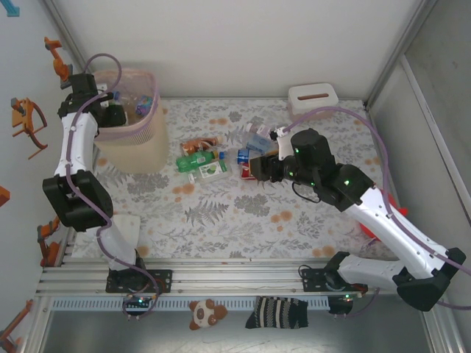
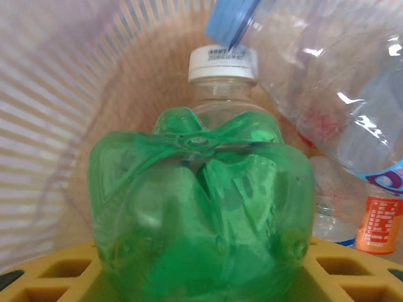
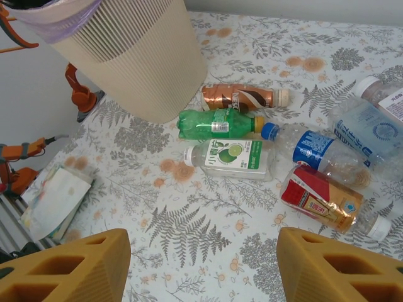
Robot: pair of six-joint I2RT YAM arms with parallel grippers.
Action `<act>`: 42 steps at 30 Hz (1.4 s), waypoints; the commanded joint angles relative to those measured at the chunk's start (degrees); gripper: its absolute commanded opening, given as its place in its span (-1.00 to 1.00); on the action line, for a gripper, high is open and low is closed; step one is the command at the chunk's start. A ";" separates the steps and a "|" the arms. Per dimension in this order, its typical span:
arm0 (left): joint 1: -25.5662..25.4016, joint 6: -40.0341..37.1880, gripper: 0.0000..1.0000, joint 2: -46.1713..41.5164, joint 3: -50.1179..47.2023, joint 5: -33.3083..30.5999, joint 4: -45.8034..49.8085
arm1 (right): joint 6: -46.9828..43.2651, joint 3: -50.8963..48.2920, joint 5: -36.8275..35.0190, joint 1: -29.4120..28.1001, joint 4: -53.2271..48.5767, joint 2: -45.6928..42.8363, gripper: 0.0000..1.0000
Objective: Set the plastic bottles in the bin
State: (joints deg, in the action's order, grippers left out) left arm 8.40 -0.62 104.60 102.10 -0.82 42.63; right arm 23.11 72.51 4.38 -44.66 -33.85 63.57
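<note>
- The left gripper (image 1: 112, 115) hangs inside the mouth of the tall pale-pink translucent plastic bin (image 1: 140, 147), which stands at the table's far left corner.
- Between its yellow fingers (image 2: 44, 277) sits a green plastic bottle (image 2: 201, 201), base toward the wrist camera and neck pointing down. It fills the gap, but I cannot tell whether the claw is pinching it or has let go.
- Already in the bin below are a clear bottle with a white cap (image 2: 221, 63), a larger clear blue-capped bottle (image 2: 327, 88) and an orange-labelled one (image 2: 379, 223).
- To do the drop well, the jaws should spread fully while the arm holds its place, so the bottle falls straight onto the pile. The arm should then lift straight up, because the ribbed walls close in on every side.
- The right gripper (image 3: 201, 270) is spread wide and empty above the floral table cloth (image 1: 243, 213), mid-table.
- Ahead of it lie a green yellow-capped bottle (image 3: 217, 124), a clear lime-labelled bottle (image 3: 233, 157) and a red-and-gold-labelled bottle (image 3: 321, 201).
- The lime-labelled bottle looks the easiest pick, as bare cloth lies open on its near side, while the others crowd together toward the right edge.
</note>
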 commanded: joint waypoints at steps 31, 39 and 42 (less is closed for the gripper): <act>0.19 7.28 0.57 -15.60 -1.16 15.04 -2.81 | -4.62 11.44 -4.30 4.29 -12.91 9.41 0.23; 0.05 13.54 0.56 -22.18 -6.02 26.77 -6.92 | -9.21 14.65 -1.97 9.73 -16.80 17.73 0.20; -0.26 16.88 0.56 -24.86 -9.07 31.60 -9.65 | -11.82 15.57 -1.79 10.98 -18.02 21.14 0.19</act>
State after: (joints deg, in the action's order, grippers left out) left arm 8.34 11.77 82.00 95.44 23.27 36.53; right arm 15.14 86.02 1.91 -34.61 -48.90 82.72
